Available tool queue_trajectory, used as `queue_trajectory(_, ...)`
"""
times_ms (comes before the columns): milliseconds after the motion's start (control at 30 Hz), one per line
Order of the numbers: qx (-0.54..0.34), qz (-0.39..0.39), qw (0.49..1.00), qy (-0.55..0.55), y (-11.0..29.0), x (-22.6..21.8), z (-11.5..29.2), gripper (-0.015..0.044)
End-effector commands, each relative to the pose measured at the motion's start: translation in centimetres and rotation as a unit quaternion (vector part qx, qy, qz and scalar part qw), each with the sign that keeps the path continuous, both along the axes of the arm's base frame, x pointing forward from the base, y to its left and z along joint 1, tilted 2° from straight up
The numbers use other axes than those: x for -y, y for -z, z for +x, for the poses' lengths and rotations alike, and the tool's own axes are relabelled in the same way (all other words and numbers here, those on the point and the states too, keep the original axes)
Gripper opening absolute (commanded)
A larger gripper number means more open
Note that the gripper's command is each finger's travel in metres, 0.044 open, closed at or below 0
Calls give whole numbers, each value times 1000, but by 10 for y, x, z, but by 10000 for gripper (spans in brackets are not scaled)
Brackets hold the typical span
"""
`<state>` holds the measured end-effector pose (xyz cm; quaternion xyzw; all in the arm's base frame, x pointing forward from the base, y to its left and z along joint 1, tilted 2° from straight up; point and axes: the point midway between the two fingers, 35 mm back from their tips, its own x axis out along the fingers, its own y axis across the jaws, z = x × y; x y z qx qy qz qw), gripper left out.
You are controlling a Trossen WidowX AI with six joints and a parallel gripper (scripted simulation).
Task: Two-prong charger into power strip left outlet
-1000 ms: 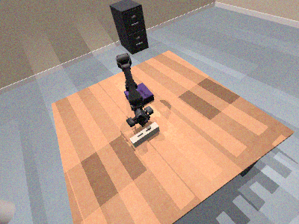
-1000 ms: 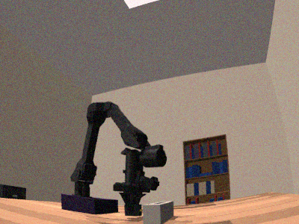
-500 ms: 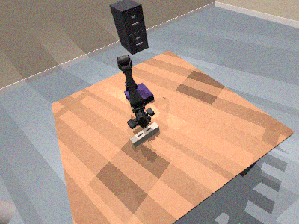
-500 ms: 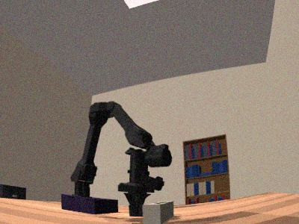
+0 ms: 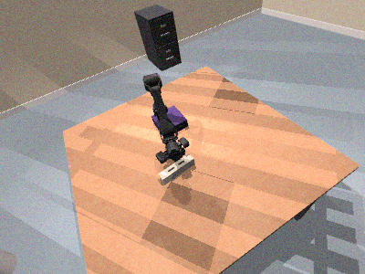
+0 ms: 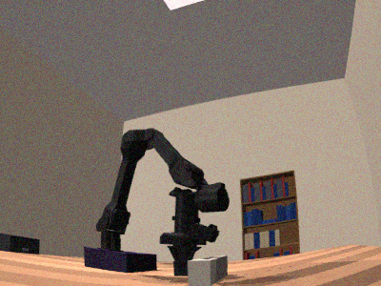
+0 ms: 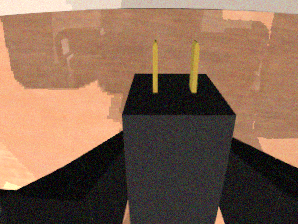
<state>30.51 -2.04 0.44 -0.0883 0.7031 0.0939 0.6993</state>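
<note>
Our gripper is clamped on the charger, a dark block that we see squarely in the wrist view, with a black finger pressing on each side. Its two yellow prongs stand straight and parallel out of the far face, pointing away from the wrist toward the wooden table beyond.

From above, we see the gripper lowered just beside the power strip, a pale bar lying flat on the table with dark slots along its top face. Which slot the charger is nearest we cannot tell at this size, and the charger itself is hidden under the wrist there.

In the side view, we see the gripper pointing down, close behind the power strip, which sits in the foreground; whether the prongs touch it is hidden.

As for containers, a purple base block carries the arm, a black filing cabinet stands beyond the table with its drawers closed, and a bookcase against the far wall holds rows of blue, red and white books.
</note>
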Motion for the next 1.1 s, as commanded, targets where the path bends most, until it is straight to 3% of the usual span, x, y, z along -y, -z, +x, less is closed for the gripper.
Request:
queue_trajectory(0, -1, -2, 1000, 2, 0, 0, 0, 0)
queue_trajectory(1067, -1, -2, 1000, 2, -1, -1, 8, 0)
